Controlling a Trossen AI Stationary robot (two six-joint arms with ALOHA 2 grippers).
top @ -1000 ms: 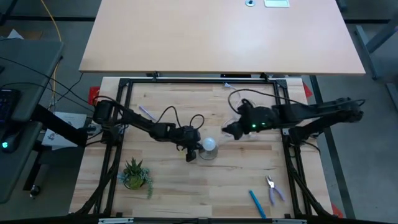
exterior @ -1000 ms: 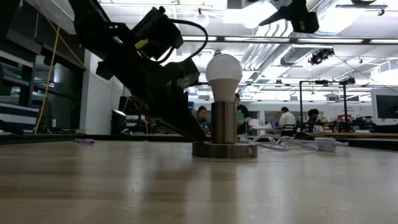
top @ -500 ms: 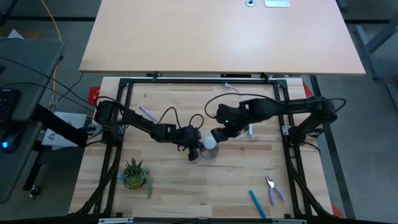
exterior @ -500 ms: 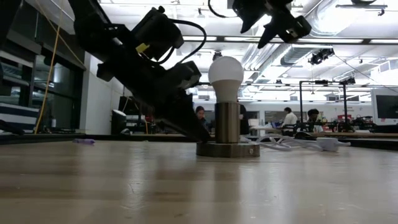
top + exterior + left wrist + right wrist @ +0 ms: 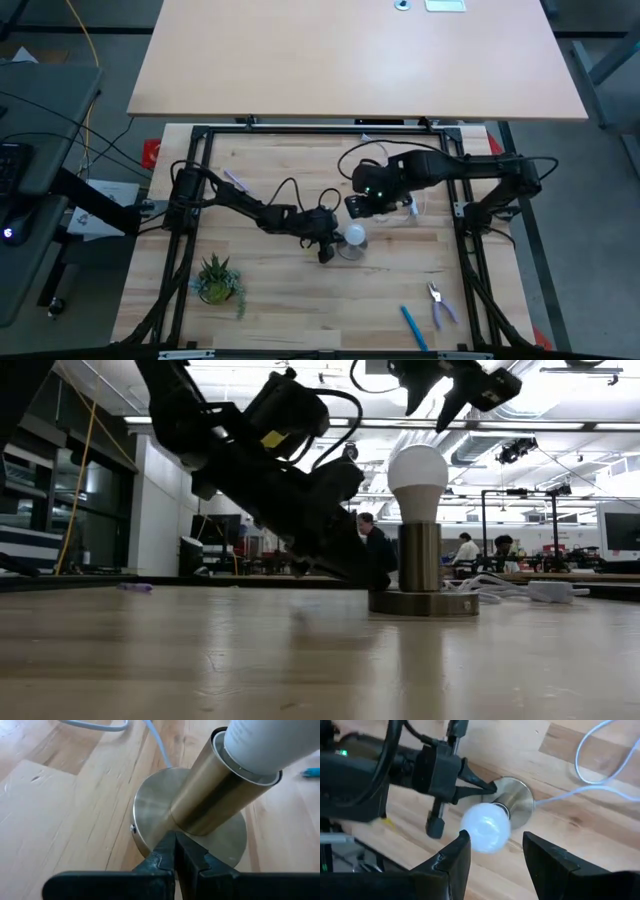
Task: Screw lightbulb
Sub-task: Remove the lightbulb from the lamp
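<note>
The white lightbulb (image 5: 418,468) stands upright in the grey metal socket (image 5: 420,556), whose round base (image 5: 423,603) rests flat on the wooden table. It also shows mid-table in the high view (image 5: 354,235). My left gripper (image 5: 175,851) is shut, low at the base's left side (image 5: 368,572). My right gripper (image 5: 495,851) is open and hovers above the bulb (image 5: 485,827), its fingers apart and clear of it; it also shows in the low view (image 5: 445,388). My left gripper has its shut fingertips (image 5: 172,845) on the top of the socket's round base (image 5: 150,815), right at the foot of the upright tube. It comes slanting down from the table's left. The base lies flat on the table.
The socket's white cord (image 5: 405,212) trails toward the table's right behind the socket. A small potted plant (image 5: 217,280) stands near the front left. Pliers (image 5: 438,303) and a blue pen (image 5: 412,328) lie at the front right. A black frame (image 5: 300,128) borders the table.
My left gripper has gone toward the table's right edge, and the socket with the bulb has slid that way along the table, staying upright. My right gripper has come down toward the bulb and now stands above it.
</note>
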